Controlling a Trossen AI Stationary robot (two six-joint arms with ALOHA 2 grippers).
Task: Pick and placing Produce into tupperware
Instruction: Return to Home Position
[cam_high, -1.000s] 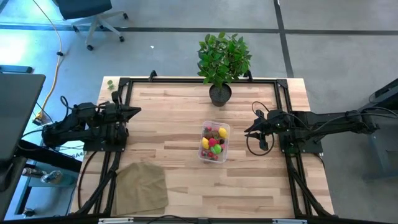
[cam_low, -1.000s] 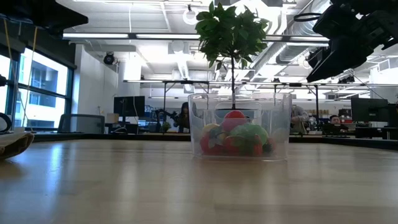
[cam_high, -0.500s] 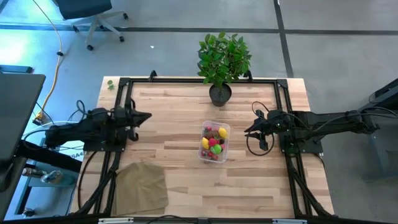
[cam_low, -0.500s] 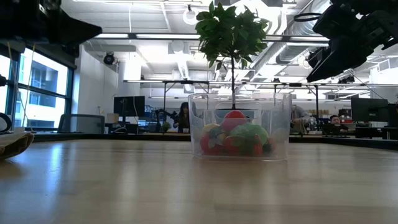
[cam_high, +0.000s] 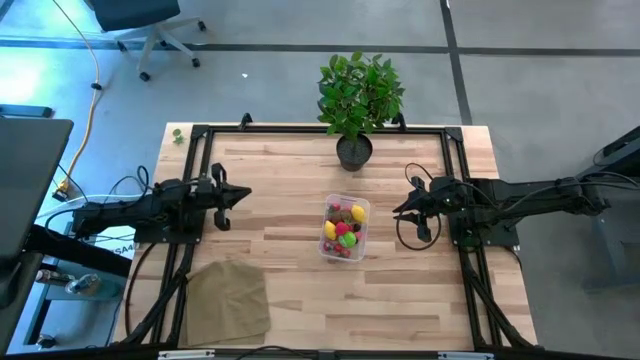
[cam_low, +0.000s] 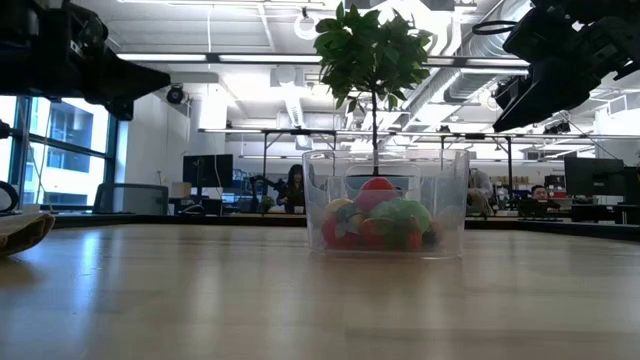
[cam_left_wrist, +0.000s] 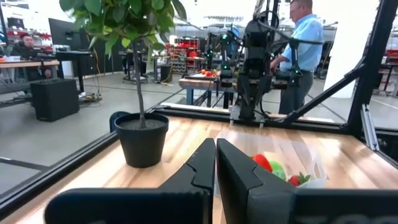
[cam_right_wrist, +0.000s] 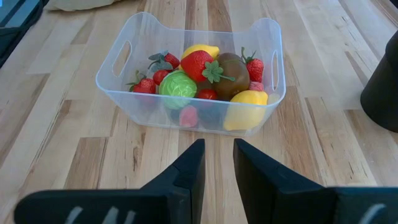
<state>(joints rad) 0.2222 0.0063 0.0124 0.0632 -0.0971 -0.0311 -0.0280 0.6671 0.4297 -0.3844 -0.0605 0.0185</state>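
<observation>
The clear tupperware (cam_high: 344, 228) stands on its base in the middle of the table, with the produce (cam_right_wrist: 198, 78) piled inside: red strawberries, yellow lemons, a green piece and a brown one. My left gripper (cam_high: 247, 193) is shut and empty at the table's left side, pointing level toward the tupperware (cam_left_wrist: 283, 163). My right gripper (cam_right_wrist: 218, 155) hovers to the right of the tupperware, tilted down toward it. Its fingers stand a little apart with nothing between them.
A potted plant (cam_high: 356, 100) stands at the far edge, just behind the tupperware. A tan cloth (cam_high: 228, 300) lies flat at the near left corner. Bare wood (cam_high: 290, 190) lies between my left gripper and the tupperware. A person stands beyond the table in the left wrist view.
My left gripper has come out from its arm's base toward the table's middle, has sunk and has levelled out, staying shut. The tupperware and the produce have kept still.
</observation>
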